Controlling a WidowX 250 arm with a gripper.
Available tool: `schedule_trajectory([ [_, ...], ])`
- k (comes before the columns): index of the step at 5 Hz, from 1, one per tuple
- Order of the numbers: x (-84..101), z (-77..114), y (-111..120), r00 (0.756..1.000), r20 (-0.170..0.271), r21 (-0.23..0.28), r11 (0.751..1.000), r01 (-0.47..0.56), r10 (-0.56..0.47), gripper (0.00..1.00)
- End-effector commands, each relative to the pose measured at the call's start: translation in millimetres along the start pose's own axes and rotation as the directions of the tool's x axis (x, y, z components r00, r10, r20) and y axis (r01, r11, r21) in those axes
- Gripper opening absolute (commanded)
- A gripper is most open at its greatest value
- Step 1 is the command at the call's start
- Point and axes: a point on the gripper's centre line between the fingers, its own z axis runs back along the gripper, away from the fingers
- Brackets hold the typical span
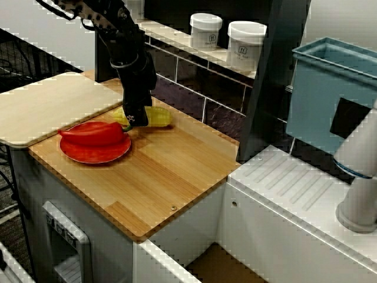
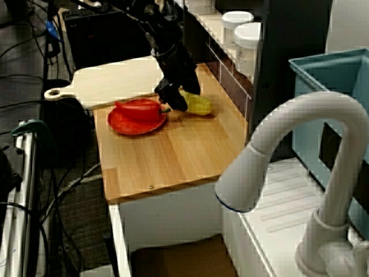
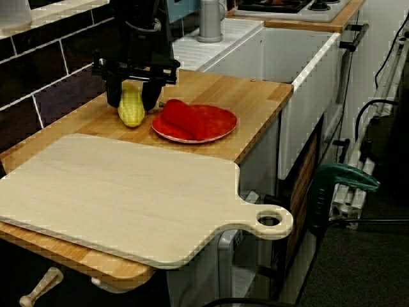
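Note:
A yellow corn cob lies on the wooden counter close to the tiled back wall. My gripper points down at a slant over it, one finger pressed against each side, so it is shut on the cob, which still rests on the wood. From the high side view the gripper covers the cob's middle. Right beside it, a red pepper lies on a red plate. The faucet-side view shows the gripper between the pepper and the cob.
A pale cutting board with a handle hole lies left of the plate, overhanging the counter. Two white jars stand on the ledge above the tiles. To the right are a white draining board, a faucet and a blue bin.

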Motion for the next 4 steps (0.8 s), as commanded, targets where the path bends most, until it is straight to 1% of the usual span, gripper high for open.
schedule_trajectory([
  [1,0.2,31.8,8,0.999,0.049,0.078,0.997,-0.011,0.008,0.00],
  [2,-0.1,32.9,6,0.999,0.049,0.083,0.996,-0.018,0.014,0.00],
  [4,1.2,41.3,-6,0.998,0.065,0.076,0.997,0.001,-0.006,0.00],
])
